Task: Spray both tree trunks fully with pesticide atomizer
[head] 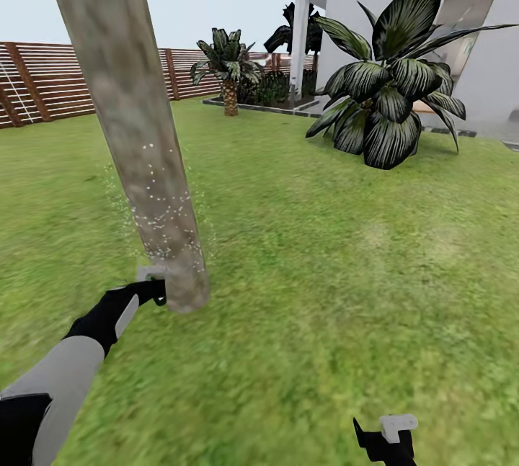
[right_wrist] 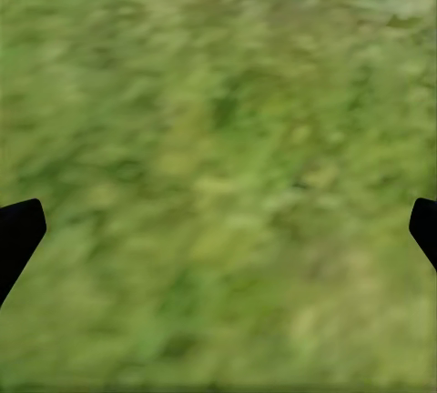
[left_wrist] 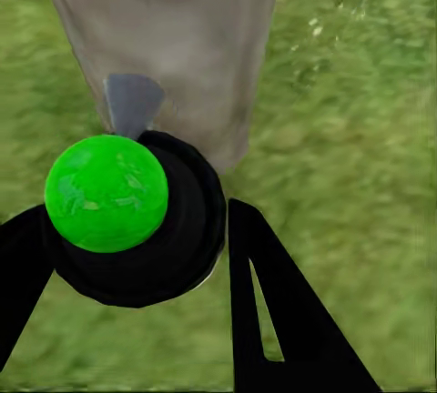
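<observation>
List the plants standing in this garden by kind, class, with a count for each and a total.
Thick bare trunk: 1
Small palm by the fence: 1
Big dark broad-leaved plant: 1
Dark plant by the house pillar: 1
Total: 4

A: The tree trunk [head: 137, 142] runs off the top edge of the head view, so its crown can't be seen.

B: And the left gripper [head: 153, 286]?

A: Small and dark against the trunk's base; its jaws can't be told apart there. In the left wrist view the pesticide atomizer [left_wrist: 132, 220] covers part of the trunk.

B: The right gripper [head: 386, 441]?

A: Cut by the bottom edge. In its wrist view the fingertips [right_wrist: 18, 229] barely enter, and the grass [right_wrist: 218, 156] is blurred.
</observation>
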